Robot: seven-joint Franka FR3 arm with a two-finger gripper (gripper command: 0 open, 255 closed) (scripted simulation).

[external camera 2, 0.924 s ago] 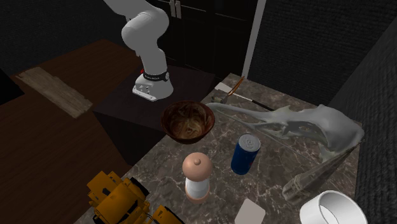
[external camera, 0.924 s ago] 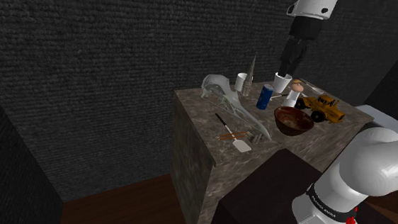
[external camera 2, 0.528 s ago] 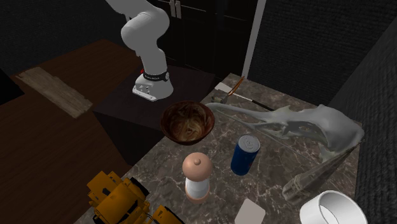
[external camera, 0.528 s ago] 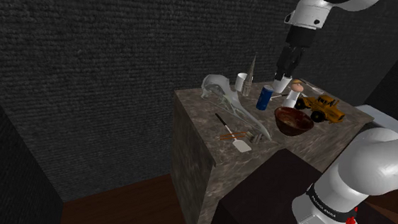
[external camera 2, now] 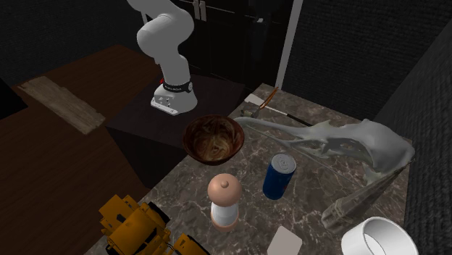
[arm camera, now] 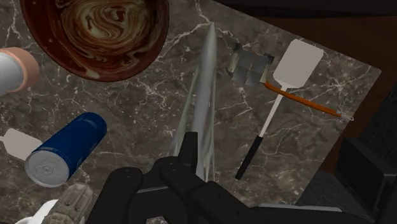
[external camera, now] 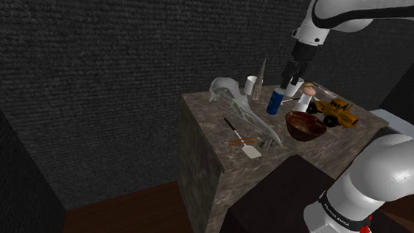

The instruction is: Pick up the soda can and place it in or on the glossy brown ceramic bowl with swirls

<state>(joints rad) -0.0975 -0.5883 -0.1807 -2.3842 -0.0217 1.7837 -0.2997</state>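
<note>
On the dark stone table the soda can stands straight up. It is blue with a shiny silver top. It is near the brown bowl but does not touch it. The bowl has light and dark swirls inside, and nothing is in it.

My pincer hangs in the air above the can and does not touch it. I hold nothing. I cannot tell if my pincer is open or closed.

Just beside the can stands a little white shaker with a pink round top. A yellow toy digger sits at the table's edge, past the shaker. On the other side of the can lies a long pale bony thing. A white spatula with a black handle lies near the table's corner, and a white cup stands far from the bowl
</note>
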